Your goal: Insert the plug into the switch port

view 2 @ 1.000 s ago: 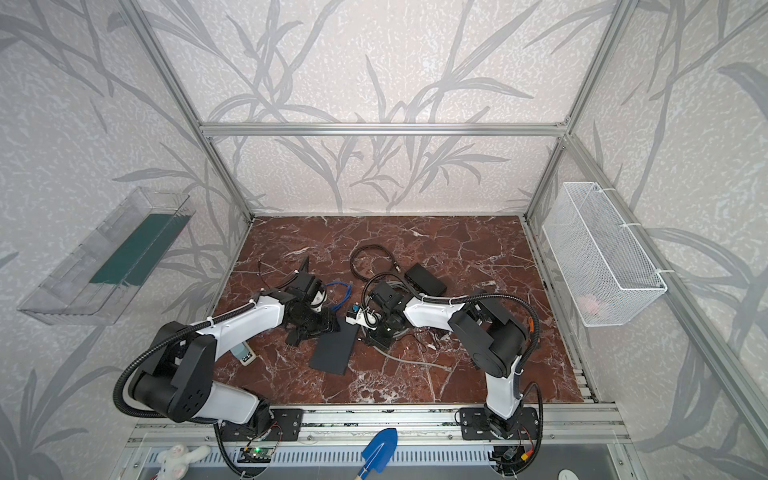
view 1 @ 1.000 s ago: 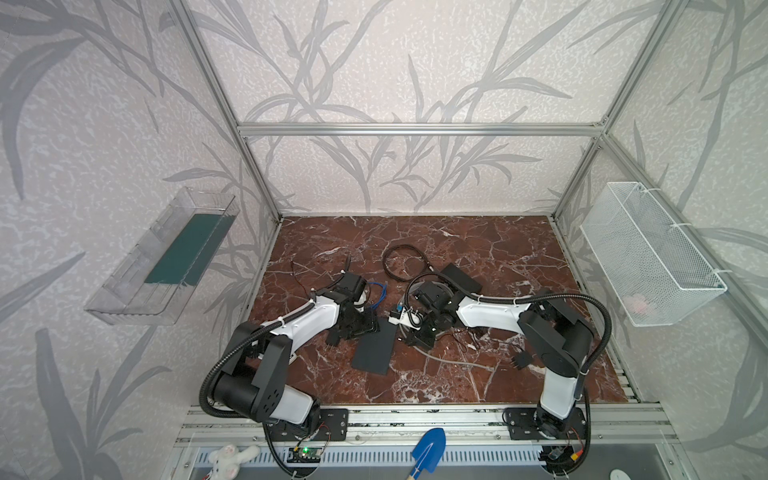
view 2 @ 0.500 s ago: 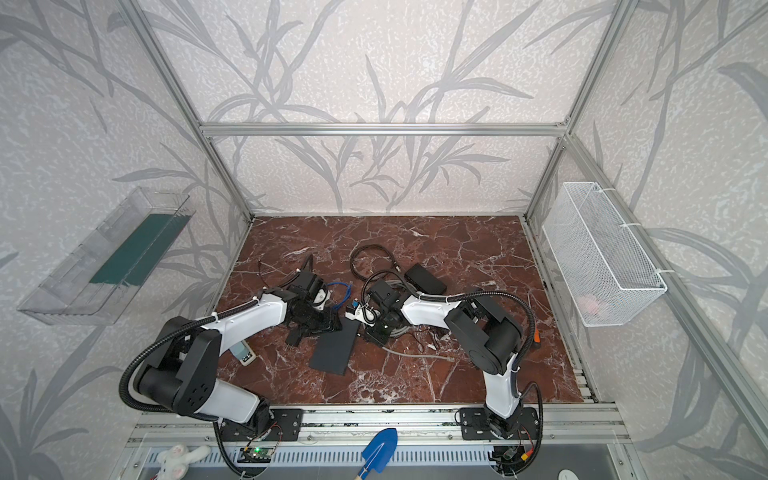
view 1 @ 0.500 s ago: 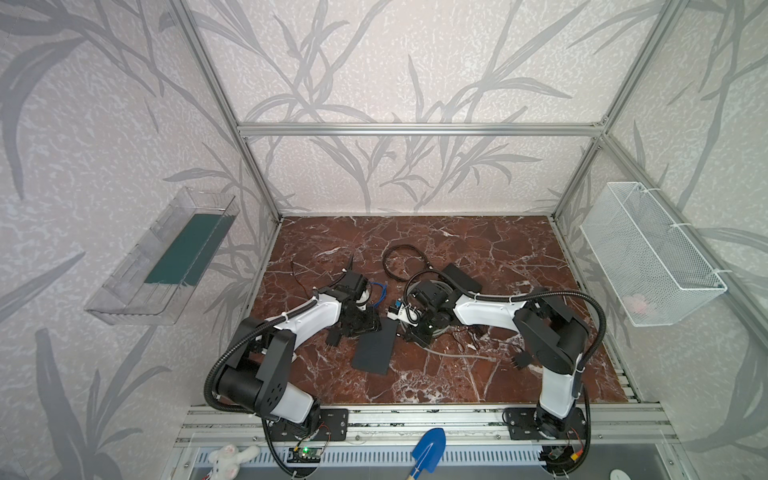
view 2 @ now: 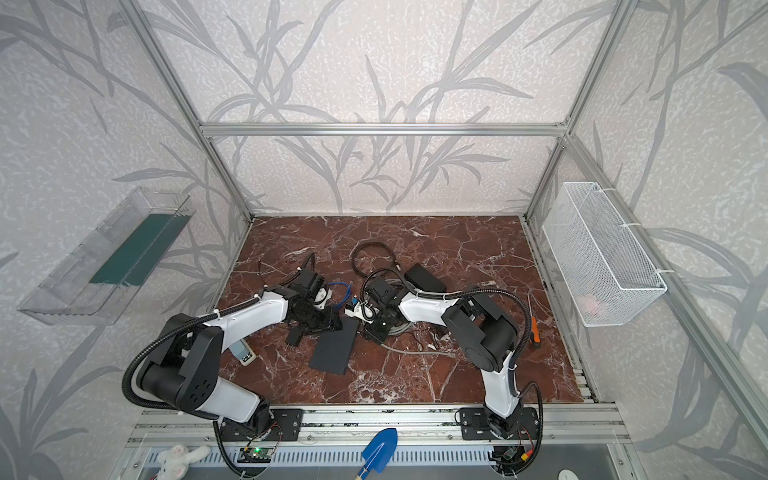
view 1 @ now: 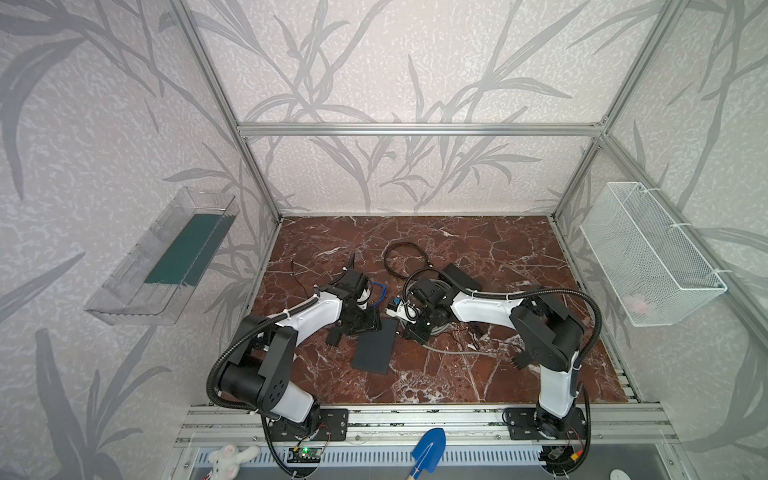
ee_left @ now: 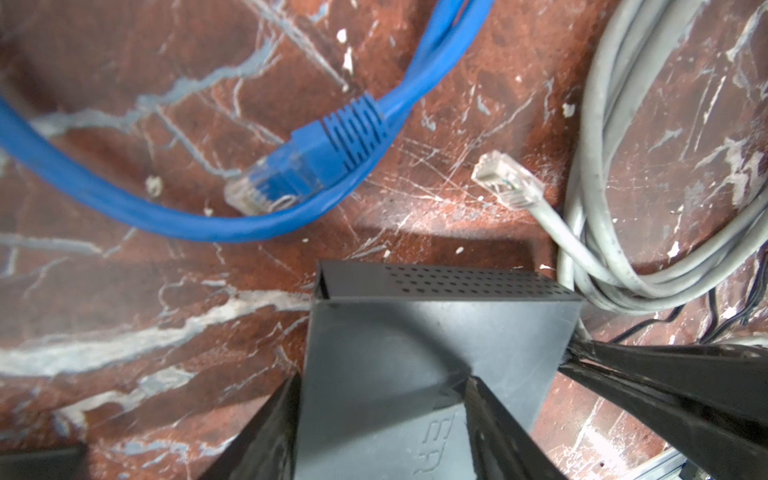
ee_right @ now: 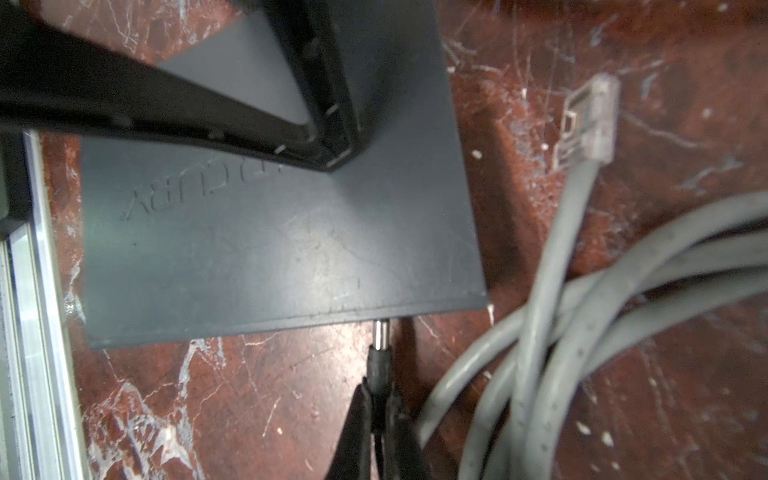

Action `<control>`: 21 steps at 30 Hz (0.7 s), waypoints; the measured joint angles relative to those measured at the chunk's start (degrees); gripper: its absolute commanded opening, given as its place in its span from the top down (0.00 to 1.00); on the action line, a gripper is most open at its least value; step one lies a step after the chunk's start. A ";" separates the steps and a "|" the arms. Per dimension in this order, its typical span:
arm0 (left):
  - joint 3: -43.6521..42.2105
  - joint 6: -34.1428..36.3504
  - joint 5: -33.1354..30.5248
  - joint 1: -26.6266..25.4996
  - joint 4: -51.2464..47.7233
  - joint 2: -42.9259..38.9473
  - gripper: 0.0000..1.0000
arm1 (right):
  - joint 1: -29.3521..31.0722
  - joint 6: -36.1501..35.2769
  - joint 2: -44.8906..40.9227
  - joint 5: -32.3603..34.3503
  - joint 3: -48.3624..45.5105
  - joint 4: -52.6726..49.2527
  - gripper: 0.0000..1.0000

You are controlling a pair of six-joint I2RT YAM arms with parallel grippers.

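The switch (view 1: 372, 353) (view 2: 330, 353) is a flat dark grey box with raised lettering lying on the marble floor. One short end (ee_left: 436, 282) has vent holes. My left gripper (ee_left: 382, 380) (view 1: 360, 324) stands open over it. One finger lies along its side and the other finger (ee_right: 332, 104) rests on its top face. My right gripper (ee_right: 378, 386) (view 1: 409, 330) is shut on the black barrel plug (ee_right: 380, 361). The plug's metal tip meets the long edge of the switch (ee_right: 270, 249). The port itself is hidden under that edge.
A blue network cable (ee_left: 208, 224) and a grey cable's clear plug (ee_left: 505, 183) (ee_right: 590, 120) lie beside the switch. Coiled grey cable (ee_right: 623, 332) lies under my right arm. A black oblong box (view 1: 461, 276) and a black cable loop (view 1: 405, 259) lie behind. The front rail (ee_right: 29, 291) is close.
The right arm has edged slightly toward the back wall. Both grippers keep the same opening, and the switch has not visibly moved.
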 measured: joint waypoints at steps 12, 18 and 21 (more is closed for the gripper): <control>1.11 1.36 0.70 0.07 -0.57 1.18 0.38 | -0.92 -0.26 0.02 1.70 0.55 0.22 0.94; 1.42 1.31 0.98 0.17 -0.63 1.57 0.38 | -0.83 -1.36 0.02 1.77 0.55 0.20 0.94; 1.68 1.18 1.16 0.31 -0.57 1.90 0.38 | -0.74 -2.03 0.02 1.68 0.50 0.20 0.94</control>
